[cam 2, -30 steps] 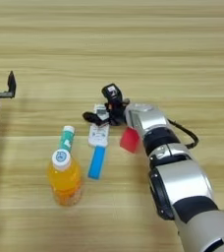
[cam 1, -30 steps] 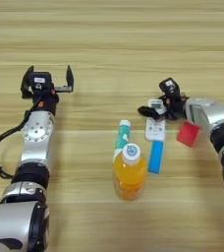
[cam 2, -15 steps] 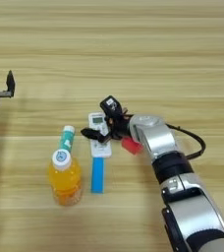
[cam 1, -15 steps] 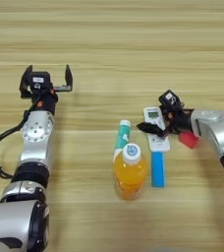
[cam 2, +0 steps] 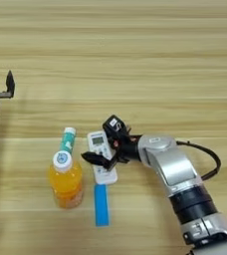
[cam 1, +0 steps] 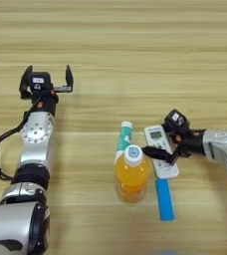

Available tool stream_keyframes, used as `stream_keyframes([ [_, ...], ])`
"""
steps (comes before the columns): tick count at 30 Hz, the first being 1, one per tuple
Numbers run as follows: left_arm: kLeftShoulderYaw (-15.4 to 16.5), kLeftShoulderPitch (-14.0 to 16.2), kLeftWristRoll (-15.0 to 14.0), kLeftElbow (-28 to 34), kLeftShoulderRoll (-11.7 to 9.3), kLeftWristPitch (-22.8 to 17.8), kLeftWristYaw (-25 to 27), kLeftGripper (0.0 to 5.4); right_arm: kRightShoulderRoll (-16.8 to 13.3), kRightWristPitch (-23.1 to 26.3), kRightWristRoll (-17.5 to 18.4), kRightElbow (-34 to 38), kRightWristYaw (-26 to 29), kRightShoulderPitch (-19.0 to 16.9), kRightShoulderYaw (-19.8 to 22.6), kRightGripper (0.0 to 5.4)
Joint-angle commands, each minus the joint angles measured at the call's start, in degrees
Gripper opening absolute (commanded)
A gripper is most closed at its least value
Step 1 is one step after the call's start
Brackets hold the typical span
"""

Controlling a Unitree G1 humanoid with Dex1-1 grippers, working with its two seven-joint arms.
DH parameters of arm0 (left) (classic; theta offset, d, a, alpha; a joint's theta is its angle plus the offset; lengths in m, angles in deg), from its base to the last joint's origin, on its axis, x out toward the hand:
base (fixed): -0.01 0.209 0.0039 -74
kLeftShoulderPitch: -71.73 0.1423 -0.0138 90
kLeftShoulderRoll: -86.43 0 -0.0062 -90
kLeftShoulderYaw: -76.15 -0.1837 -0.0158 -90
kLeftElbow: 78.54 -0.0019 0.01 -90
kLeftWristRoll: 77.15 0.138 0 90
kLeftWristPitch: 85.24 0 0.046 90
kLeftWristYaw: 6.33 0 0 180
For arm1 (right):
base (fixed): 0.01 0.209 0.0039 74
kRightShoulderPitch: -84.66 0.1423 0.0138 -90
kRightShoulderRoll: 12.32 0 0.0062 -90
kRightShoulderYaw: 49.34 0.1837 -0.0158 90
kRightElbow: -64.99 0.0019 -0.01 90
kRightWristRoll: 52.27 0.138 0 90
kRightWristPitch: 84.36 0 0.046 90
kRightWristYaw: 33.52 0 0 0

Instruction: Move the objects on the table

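Observation:
An orange drink bottle (cam 1: 132,173) with a white cap stands upright at the table's (cam 1: 113,45) near middle. A white-and-teal tube (cam 1: 124,137) lies just behind it. To the right lies the white remote control (cam 1: 160,158), and the flat blue bar (cam 1: 165,200) lies at its near end. My right gripper (cam 1: 159,133) is open across the remote: one finger lies over its left edge, the other stands at its far right corner. My left gripper (cam 1: 47,78) is parked open at the far left, holding nothing.
The right forearm (cam 2: 170,167) and its black cable (cam 2: 210,159) reach in from the lower right. The left arm (cam 1: 33,149) runs along the left side of the table.
My right gripper has swept toward the near side, dragging the remote, and the blue bar has slid nearer ahead of it. The red cube no longer shows. Bottle, tube and left arm are unmoved.

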Motion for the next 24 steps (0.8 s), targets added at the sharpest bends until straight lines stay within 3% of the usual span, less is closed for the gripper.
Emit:
stream_keyframes([
  [1,0.08,-0.25,-0.28,0.44,-0.67,-0.16,0.33,5.4,-1.83,1.28,0.7,1.5,0.75,-3.09,-1.76,5.38],
  [11,0.24,2.92,-1.32,5.31,-0.26,-1.85,1.54,5.4,-2.61,1.24,2.26,4.56,-0.5,-6.2,-3.07,5.38],
  [24,-2.67,16.31,-0.92,21.16,1.42,-5.03,3.12,5.4,-4.15,2.37,4.97,10.24,-2.4,-9.85,-1.58,5.38],
])
